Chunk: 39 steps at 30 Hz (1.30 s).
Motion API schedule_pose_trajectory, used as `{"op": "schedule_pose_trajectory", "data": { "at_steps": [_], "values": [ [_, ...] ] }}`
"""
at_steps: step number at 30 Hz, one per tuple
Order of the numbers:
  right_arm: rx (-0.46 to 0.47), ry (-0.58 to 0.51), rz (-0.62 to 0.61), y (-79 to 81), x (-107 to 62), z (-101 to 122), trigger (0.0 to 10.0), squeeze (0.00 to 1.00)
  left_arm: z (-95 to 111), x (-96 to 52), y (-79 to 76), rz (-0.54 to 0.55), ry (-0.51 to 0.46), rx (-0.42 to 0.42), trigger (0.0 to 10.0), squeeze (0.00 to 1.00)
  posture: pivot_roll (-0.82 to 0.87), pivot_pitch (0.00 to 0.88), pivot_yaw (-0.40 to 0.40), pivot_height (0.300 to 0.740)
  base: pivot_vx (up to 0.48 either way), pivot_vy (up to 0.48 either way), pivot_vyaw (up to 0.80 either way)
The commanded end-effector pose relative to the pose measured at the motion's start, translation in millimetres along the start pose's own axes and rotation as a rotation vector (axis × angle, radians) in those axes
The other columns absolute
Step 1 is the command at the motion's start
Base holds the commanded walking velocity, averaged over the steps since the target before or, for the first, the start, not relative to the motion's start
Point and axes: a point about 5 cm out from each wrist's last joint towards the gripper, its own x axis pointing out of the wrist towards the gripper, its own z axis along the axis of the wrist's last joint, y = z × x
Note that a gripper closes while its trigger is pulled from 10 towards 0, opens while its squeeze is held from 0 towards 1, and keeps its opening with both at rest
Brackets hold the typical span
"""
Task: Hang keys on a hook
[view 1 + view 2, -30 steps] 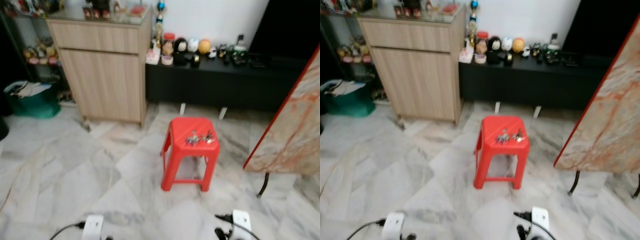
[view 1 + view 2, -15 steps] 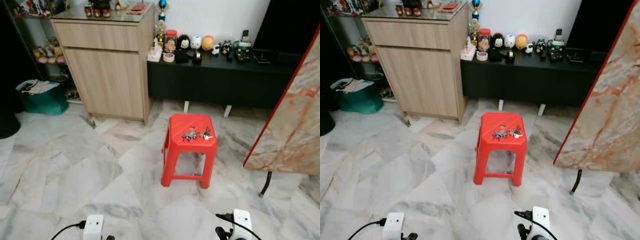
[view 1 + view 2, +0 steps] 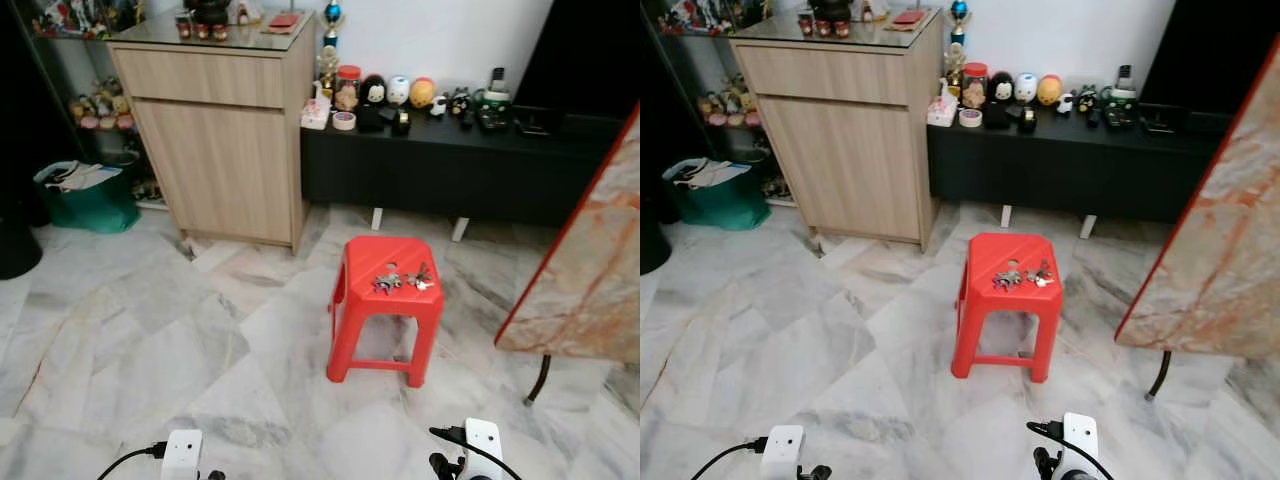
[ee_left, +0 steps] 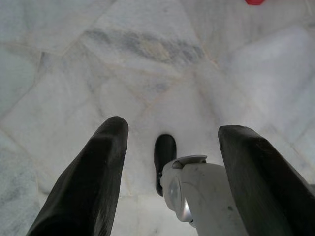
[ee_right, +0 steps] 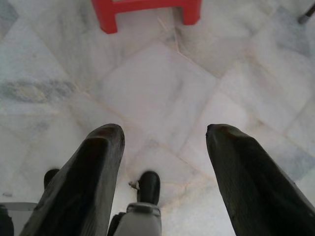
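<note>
**Left eye view: keys wait on a red stool**

The keys (image 3: 400,278) lie in a small pile on top of the red stool (image 3: 385,300). The stool stands on the marble floor (image 3: 150,340), at about 1 o'clock from the robot. Behind it, near 12 o'clock, is a long black desk (image 3: 450,165) with little toys (image 3: 395,92) in a row. A wooden cabinet (image 3: 215,130) stands at 11 o'clock, and a green bin (image 3: 80,195) sits at 10 o'clock. A marble slab (image 3: 590,270) leans at 2 o'clock.

The left gripper (image 4: 170,147) hangs low over the floor, its fingers (image 4: 93,182) spread wide and holding nothing. The right gripper (image 5: 165,142) hangs the same way, fingers (image 5: 88,177) apart and empty, with the stool's legs just ahead.
</note>
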Motion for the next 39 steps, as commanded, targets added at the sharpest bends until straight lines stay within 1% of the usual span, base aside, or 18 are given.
{"op": "schedule_pose_trajectory", "data": {
  "at_steps": [1,21,23,26,30,33,39],
  "values": [
    [-0.009,-0.01,-0.004,-0.4,0.4,3.8,10.0,0.0,-2.8,-0.3,-1.2,-0.002,0.011,-0.02,10.0,0.0,0.12,0.0,-0.059,0.74,0.337,0.0,0.0],
    [0.001,-0.011,-0.001,0.8,0.5,3.4,10.0,0.0,-2.8,-0.2,-1.6,-0.007,0.013,-0.025,10.0,0.0,0.12,0.0,-0.056,0.74,0.359,0.0,0.0],
    [-0.01,-0.012,-0.001,0.8,0.5,3.8,10.0,0.0,-3.0,-0.1,-2.2,-0.008,0.013,-0.025,10.0,0.0,0.12,0.0,-0.056,0.74,0.368,0.0,0.0],
    [-0.026,-0.035,-0.006,0.4,0.5,6.3,10.0,0.0,-3.1,-0.1,-2.7,-0.008,0.013,-0.028,10.0,0.0,0.12,0.0,-0.056,0.74,0.364,0.0,0.61],
    [-0.014,-0.031,-0.003,0.5,0.5,5.8,10.0,0.0,-3.3,-0.1,-3.3,-0.009,0.014,-0.029,10.0,0.0,0.12,0.0,-0.057,0.74,0.367,0.0,0.8],
    [0.003,-0.031,-0.003,0.4,0.4,5.3,10.0,0.0,-3.9,-0.2,-3.4,-0.011,0.015,-0.029,10.0,0.0,0.12,0.0,-0.057,0.74,0.365,0.0,0.0],
    [0.009,-0.031,-0.005,0.1,0.4,5.2,10.0,0.0,-4.7,-0.6,-2.2,-0.008,0.016,-0.028,10.0,0.0,0.12,0.0,-0.057,0.74,0.368,0.0,0.0]
  ]
}}
